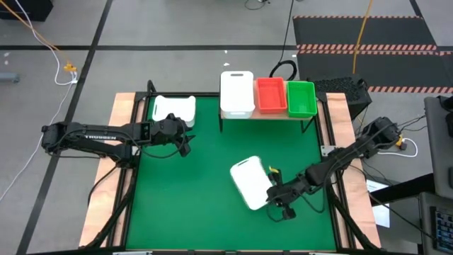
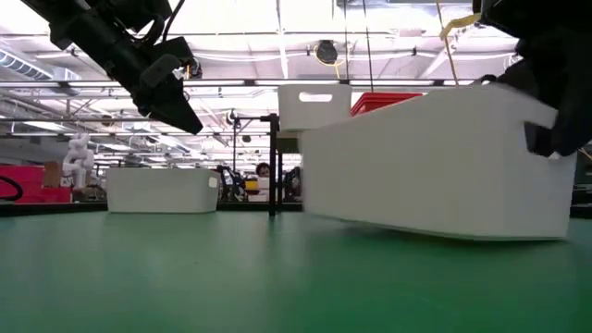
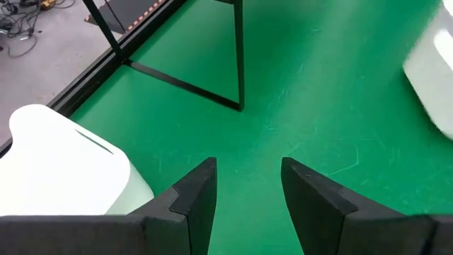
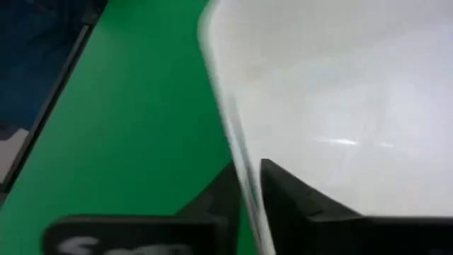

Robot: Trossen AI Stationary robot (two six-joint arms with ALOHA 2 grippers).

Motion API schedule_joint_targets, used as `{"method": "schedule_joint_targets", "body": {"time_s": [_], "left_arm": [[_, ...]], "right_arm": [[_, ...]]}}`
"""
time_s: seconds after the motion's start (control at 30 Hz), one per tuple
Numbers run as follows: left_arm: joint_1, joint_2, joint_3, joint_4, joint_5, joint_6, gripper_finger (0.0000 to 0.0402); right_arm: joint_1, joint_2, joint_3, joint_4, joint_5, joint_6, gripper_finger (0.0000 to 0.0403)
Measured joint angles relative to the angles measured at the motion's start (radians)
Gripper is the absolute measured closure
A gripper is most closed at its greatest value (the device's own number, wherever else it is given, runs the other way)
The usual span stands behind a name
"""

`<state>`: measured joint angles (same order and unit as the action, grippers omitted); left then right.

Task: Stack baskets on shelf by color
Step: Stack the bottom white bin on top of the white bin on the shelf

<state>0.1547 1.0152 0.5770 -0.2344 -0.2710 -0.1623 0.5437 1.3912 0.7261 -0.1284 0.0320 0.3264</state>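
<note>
White basket (image 1: 249,182) near the middle of the green table (image 1: 184,205), well in front of the shelf (image 1: 267,115), askew to it, one end tilted slightly off the surface in the low view. Thin wall of this basket pinched between the fingers of the right gripper (image 1: 272,191), one finger inside and one outside, jaws narrowed onto the rim as seen in the right wrist view; grip judged just made.

On the shelf, from left to right: white basket (image 1: 237,92), red basket (image 1: 270,94), green basket (image 1: 301,98), side by side. How many lie nested in each pile cannot be told.

Second loose white basket (image 1: 173,109) beside the shelf's left end, on the table. Left gripper (image 1: 185,142) just in front of that basket, above the surface, jaws apart and empty, waiting.

Step in hand, as judged: pickup of the middle white basket for the white pile. Next move calls for a lift clear of the table, a carry toward the shelf's left end, a turn to square the basket with the white one there, then a straight descent to nest it. Risk judged: slip or swing from a one-wall grip.
</note>
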Motion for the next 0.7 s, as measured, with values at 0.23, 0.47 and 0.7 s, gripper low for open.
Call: {"method": "schedule_joint_targets", "body": {"time_s": [0.23,0.47,0.7], "left_arm": [[0.002,0.000,0.000,0.004,-0.002,0.002,0.0243],[0.002,0.000,0.000,0.010,-0.012,0.010,0.0243],[0.002,0.000,0.000,0.008,-0.013,0.018,0.0243]], "right_arm": [[-0.030,-0.011,0.101,0.142,-0.116,-0.124,0.0398],[-0.111,-0.020,0.414,0.060,-0.183,-0.472,0.0401],[-0.258,-0.018,0.675,-0.169,0.117,-0.819,0.0402]]}}
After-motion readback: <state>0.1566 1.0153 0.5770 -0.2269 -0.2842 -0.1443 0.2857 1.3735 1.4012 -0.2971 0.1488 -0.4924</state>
